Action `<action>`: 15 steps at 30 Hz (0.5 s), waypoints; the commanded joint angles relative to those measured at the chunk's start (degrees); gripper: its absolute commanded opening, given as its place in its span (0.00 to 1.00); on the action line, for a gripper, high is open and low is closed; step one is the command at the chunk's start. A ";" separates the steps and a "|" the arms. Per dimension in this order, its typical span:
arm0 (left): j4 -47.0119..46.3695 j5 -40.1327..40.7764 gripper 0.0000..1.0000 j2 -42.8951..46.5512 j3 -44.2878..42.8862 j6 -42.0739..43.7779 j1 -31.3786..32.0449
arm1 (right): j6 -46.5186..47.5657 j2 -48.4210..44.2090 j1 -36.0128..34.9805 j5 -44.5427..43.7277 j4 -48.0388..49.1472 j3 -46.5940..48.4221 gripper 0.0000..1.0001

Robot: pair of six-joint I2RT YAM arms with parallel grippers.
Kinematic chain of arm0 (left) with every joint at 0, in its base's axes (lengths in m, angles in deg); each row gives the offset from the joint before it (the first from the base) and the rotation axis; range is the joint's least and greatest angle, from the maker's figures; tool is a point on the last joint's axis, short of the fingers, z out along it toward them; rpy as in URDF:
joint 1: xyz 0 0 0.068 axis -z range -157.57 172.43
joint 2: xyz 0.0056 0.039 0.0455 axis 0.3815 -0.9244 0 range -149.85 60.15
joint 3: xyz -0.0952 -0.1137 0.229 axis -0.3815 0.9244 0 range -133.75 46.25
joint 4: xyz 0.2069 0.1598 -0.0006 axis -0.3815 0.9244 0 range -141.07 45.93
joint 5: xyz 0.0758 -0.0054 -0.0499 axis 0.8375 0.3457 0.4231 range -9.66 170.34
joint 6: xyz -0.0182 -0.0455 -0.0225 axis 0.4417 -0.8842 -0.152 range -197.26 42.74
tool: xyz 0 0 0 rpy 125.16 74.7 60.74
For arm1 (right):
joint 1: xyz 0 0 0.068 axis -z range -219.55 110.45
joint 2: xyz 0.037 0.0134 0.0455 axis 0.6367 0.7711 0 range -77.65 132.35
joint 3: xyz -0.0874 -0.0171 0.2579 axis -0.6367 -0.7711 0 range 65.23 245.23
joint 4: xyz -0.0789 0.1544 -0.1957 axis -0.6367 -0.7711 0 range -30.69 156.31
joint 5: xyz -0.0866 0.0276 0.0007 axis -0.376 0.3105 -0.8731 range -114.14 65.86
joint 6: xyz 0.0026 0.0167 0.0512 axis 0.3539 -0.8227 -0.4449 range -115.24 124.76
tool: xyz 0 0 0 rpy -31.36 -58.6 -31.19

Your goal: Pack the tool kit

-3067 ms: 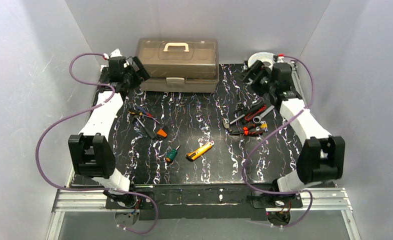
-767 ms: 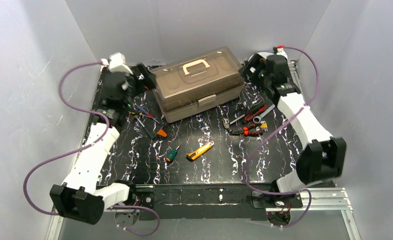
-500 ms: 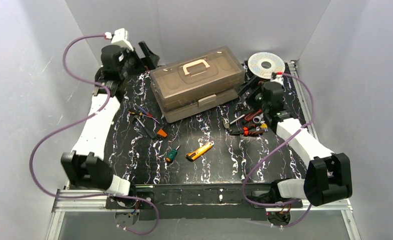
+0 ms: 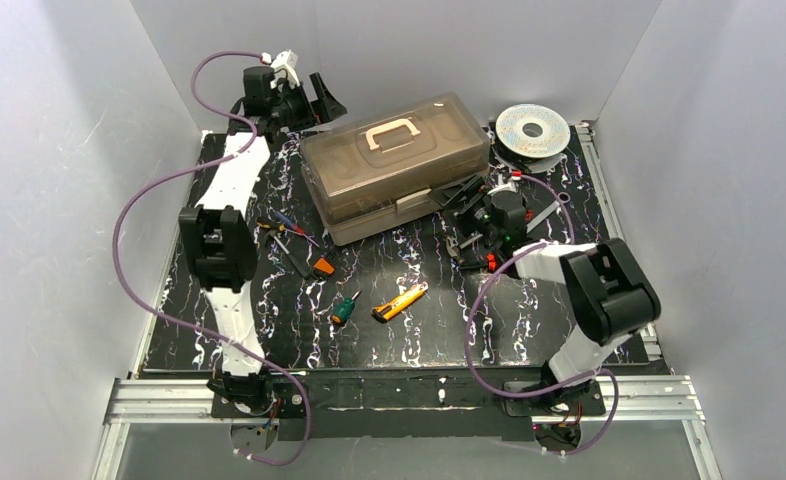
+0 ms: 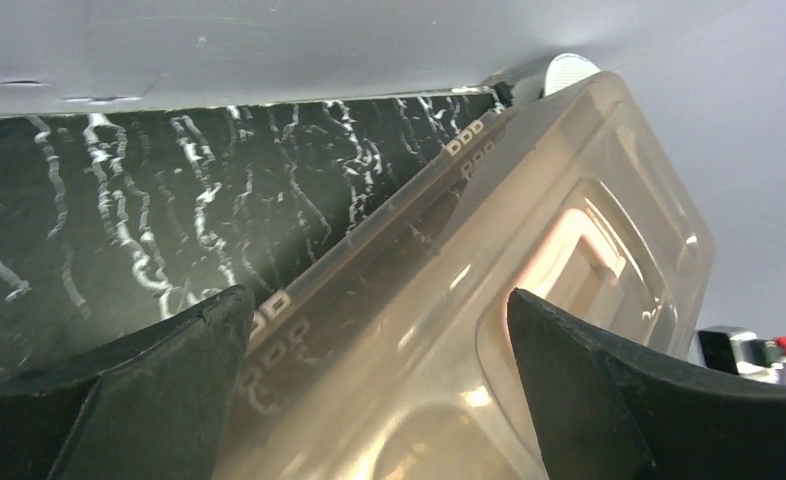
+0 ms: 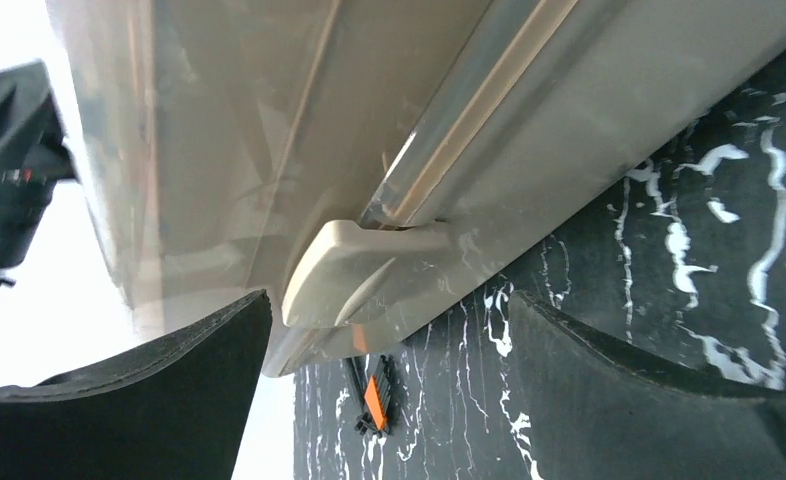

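Observation:
The tool kit's beige toolbox [image 4: 394, 165] with brown see-through lid and cream handle [image 4: 389, 133] stands shut and turned askew on the black mat. My left gripper [image 4: 321, 103] hovers open at its back left corner; in the left wrist view the lid [image 5: 529, 280] shows between the spread fingers [image 5: 159, 385], untouched. My right gripper [image 4: 457, 195] is open low at the box's front right, facing the cream latch [image 6: 369, 265]. Loose tools lie on the mat: screwdrivers [image 4: 287, 226], an orange bit holder [image 4: 321, 267], a green screwdriver [image 4: 344, 308], a yellow knife [image 4: 400, 301].
A round silver spool [image 4: 533, 130] lies at the back right corner. Pliers and red-handled tools [image 4: 489, 258] sit partly hidden under my right wrist. White walls close in the mat at the back and both sides. The orange bit holder [image 6: 374, 400] shows beyond the right fingers.
My left gripper swung round to the box's back left corner. My right arm folded down from the box's right end to its front. The box moved forward and turned earlier, then stayed.

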 commanded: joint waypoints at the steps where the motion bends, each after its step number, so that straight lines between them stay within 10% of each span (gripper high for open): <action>1: 3.10 -9.83 0.98 -7.70 -10.71 -4.10 -0.27 | -3.76 6.58 -1.09 4.02 17.79 2.54 0.95; 8: -1.26 -13.91 0.97 -7.33 -3.32 -8.51 -0.23 | -1.14 13.77 0.12 6.99 15.01 12.21 0.95; 15: -20.57 -13.31 0.91 9.26 27.65 -17.93 0.25 | -2.83 17.54 0.05 9.93 12.72 18.47 0.94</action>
